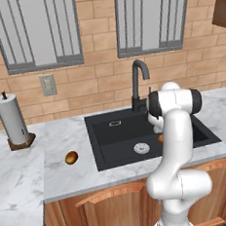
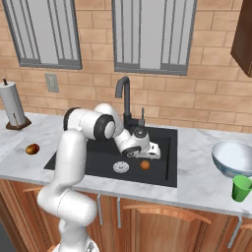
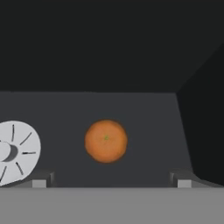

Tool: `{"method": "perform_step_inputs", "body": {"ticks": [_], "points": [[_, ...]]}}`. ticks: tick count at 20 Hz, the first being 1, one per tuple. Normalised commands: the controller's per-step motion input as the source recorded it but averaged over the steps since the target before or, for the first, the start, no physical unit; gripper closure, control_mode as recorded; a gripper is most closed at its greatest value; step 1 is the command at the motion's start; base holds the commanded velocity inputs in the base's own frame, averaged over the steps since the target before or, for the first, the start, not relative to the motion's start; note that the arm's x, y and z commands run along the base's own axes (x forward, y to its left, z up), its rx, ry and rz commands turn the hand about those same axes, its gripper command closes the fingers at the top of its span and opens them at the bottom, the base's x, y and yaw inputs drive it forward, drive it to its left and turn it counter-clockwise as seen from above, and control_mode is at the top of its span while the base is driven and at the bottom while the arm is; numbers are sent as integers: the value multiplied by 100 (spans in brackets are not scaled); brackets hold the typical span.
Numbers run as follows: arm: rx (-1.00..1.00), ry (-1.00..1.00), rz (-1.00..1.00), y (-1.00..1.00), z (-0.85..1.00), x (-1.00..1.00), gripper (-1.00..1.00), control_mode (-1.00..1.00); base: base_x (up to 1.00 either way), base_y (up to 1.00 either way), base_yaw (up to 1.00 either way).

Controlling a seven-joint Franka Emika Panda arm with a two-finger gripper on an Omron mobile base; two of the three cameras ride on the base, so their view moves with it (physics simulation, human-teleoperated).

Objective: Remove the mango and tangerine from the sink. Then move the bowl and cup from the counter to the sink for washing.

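Tangerine point(image 3: 106, 141) sits ahead of the wide-open pincer point(image 3: 111, 180) in the sink point(image 2: 162, 174), liable to roll from an off-centre squeeze.

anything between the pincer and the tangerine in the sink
Nothing: in the hand view the open pincer faces the tangerine across bare black sink floor; the drain sits off to one side.

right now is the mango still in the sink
No, the mango lies on the counter left of the sink; only the tangerine sits in the basin.
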Motion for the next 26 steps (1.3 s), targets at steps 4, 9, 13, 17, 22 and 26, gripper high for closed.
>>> {"method": "perform_step_inputs", "body": {"ticks": [4, 9, 13, 17, 22, 26], "points": [[1, 0, -2, 0, -11, 9, -100, -100, 0, 0, 0], [3, 0, -1, 0, -13, 11, -100, -100, 0, 0, 0], [0, 0, 0, 0, -16, 9, -100, -100, 0, 0, 0], [0, 0, -4, -2, -18, 6, -100, -100, 0, 0, 0], [0, 0, -6, 0, -17, 5, -100, -100, 0, 0, 0], [1, 0, -6, 0, -17, 5, -100, -100, 0, 0, 0]]}}
